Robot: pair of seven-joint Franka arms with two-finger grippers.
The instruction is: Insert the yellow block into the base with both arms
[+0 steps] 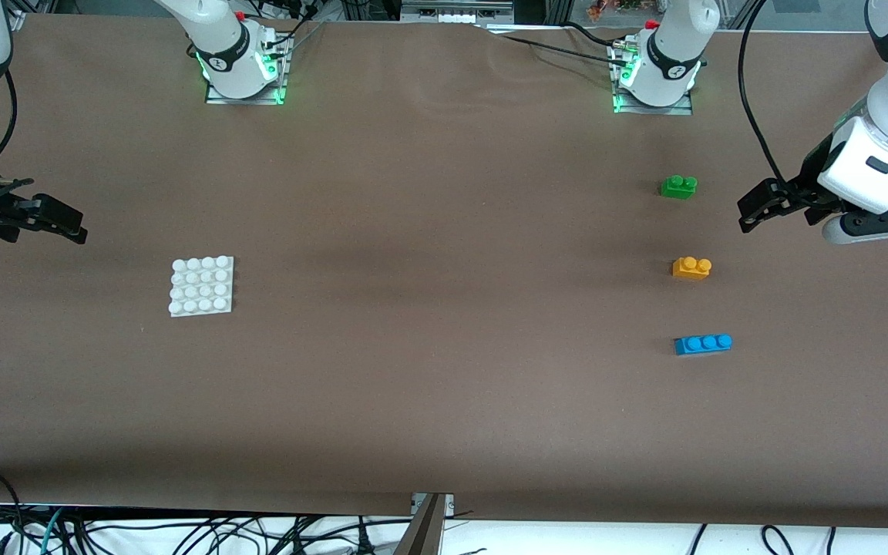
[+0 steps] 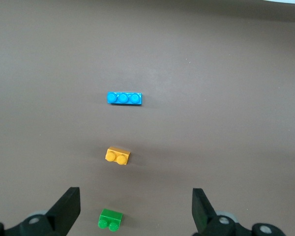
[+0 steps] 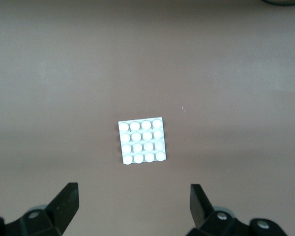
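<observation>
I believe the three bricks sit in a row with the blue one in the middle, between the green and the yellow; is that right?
Not quite. The yellow brick is in the middle, between the green brick and the blue brick, which lies nearest the front camera. The front view shows it, and the left wrist view agrees.
</observation>
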